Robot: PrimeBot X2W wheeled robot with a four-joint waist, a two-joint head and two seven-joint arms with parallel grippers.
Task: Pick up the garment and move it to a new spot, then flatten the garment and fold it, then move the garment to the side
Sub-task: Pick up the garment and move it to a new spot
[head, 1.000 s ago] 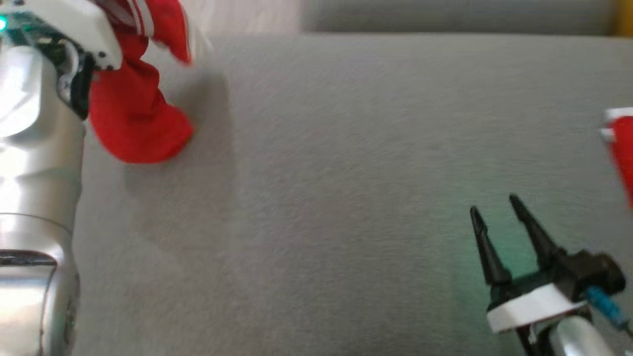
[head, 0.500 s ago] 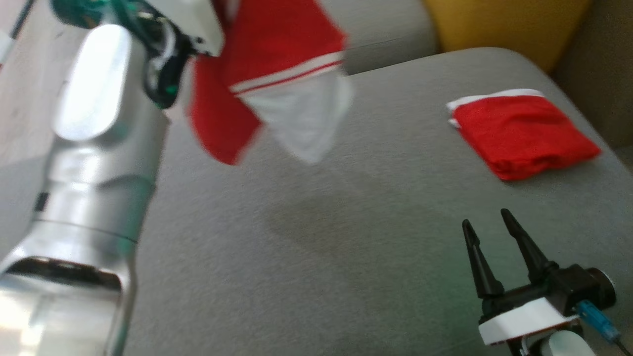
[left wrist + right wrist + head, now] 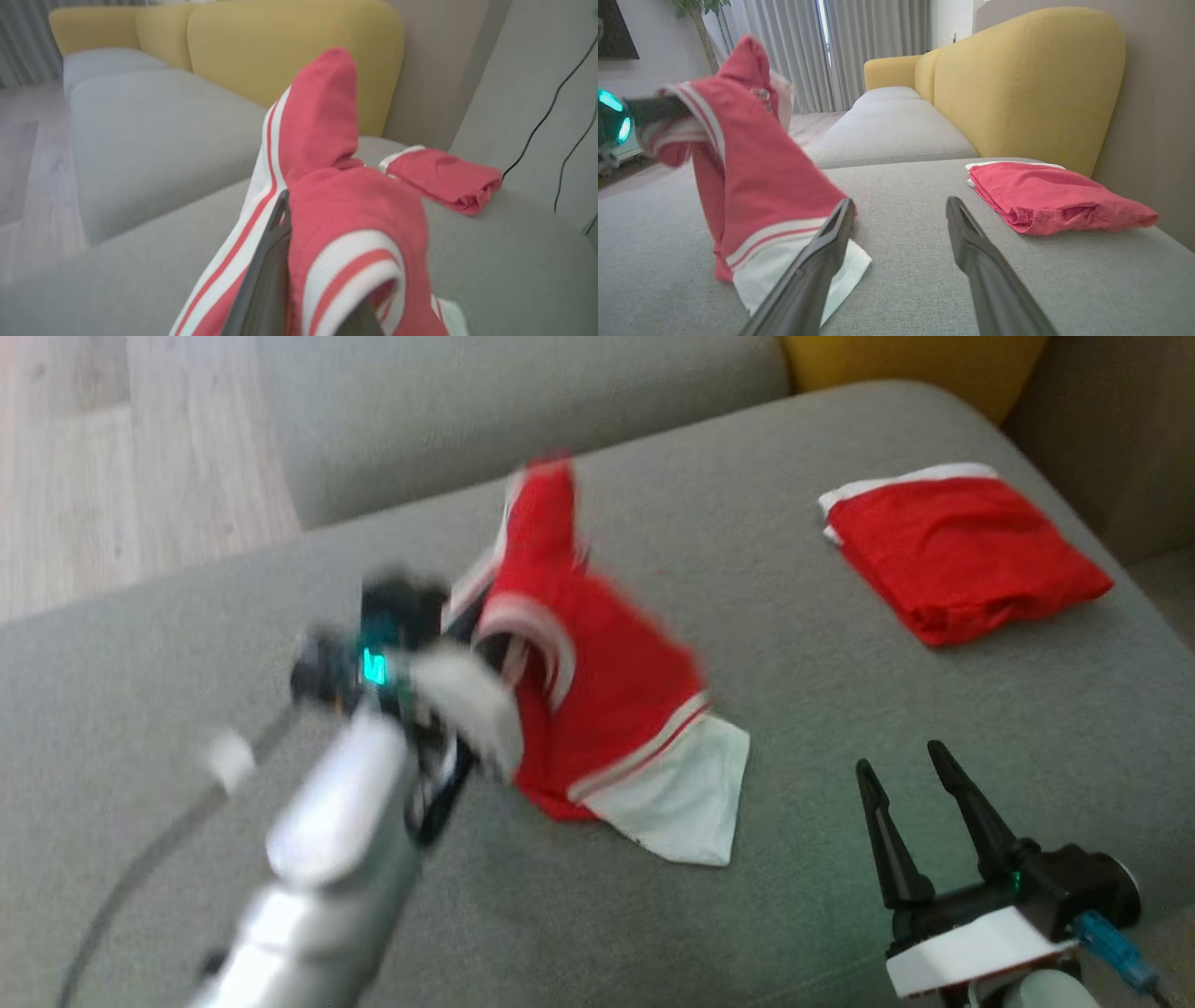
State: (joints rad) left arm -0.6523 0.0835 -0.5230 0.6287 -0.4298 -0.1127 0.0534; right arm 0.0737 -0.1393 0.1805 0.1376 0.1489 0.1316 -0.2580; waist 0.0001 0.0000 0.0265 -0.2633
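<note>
When using sofa seat [image 3: 233, 616] as new spot, aim for bare grey middle of frame. Garment [image 3: 607, 709] mid-frame: bunched, raised at one end, white hem touching seat. Lay down slowly, well apart from folded red piece [image 3: 962, 551] at upper right. Left tool [image 3: 481, 639] clamped on garment by striped trim; release only once cloth rests. Right tool [image 3: 900, 758] lower right, fingers apart, empty, near hem; ready for spreading.
</note>
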